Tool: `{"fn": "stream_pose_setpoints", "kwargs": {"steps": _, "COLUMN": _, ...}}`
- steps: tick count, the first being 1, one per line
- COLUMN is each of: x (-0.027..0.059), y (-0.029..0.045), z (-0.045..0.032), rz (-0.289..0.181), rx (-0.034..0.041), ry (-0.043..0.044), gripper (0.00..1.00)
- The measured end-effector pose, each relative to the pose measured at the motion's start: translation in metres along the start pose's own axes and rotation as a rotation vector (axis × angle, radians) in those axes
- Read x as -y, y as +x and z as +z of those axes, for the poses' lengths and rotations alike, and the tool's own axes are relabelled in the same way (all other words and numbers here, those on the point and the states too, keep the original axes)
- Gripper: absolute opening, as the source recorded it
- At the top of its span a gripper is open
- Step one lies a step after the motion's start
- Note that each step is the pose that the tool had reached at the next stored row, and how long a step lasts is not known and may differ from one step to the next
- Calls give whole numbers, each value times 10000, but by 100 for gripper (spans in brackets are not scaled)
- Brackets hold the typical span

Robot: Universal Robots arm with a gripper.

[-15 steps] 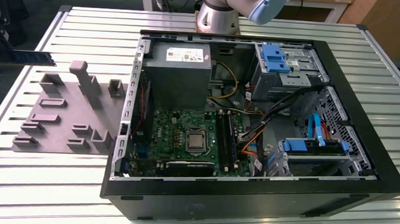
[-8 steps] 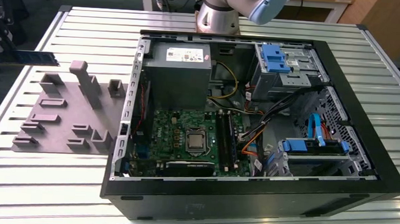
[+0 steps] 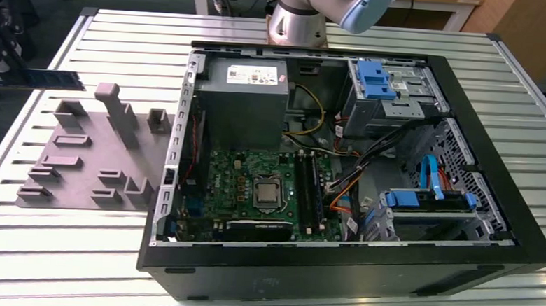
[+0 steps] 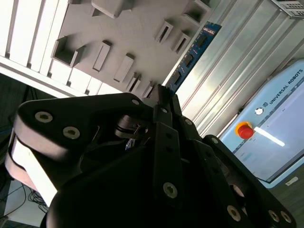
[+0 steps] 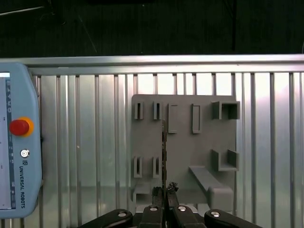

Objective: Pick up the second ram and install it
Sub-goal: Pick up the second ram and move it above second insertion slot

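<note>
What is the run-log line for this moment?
gripper: shut on second ram | ram: held clear of grey fixture | install: not yet done

Printed lettering on pale-blue pendant [image 5: 19, 95]; label on power-supply box [image 3: 243, 99].

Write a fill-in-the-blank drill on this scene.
1. The gripper is ____ on the second ram.
2. In the exterior view, it hangs on the computer case's ____ side.
3. The teach pendant's round button is ____.
Missing: shut; left; red.
</note>
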State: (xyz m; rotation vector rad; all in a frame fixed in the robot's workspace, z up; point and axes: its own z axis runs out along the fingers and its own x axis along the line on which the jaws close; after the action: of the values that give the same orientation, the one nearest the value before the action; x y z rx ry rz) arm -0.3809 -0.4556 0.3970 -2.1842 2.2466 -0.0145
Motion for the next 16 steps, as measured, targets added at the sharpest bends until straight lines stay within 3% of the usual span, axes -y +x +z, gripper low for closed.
{"fn": "stream_pose_setpoints", "kwargs": {"steps": 16, "x": 118, "y": -3, "z": 1, "rz": 0, "rx": 0, "ry": 0, "gripper": 14}}
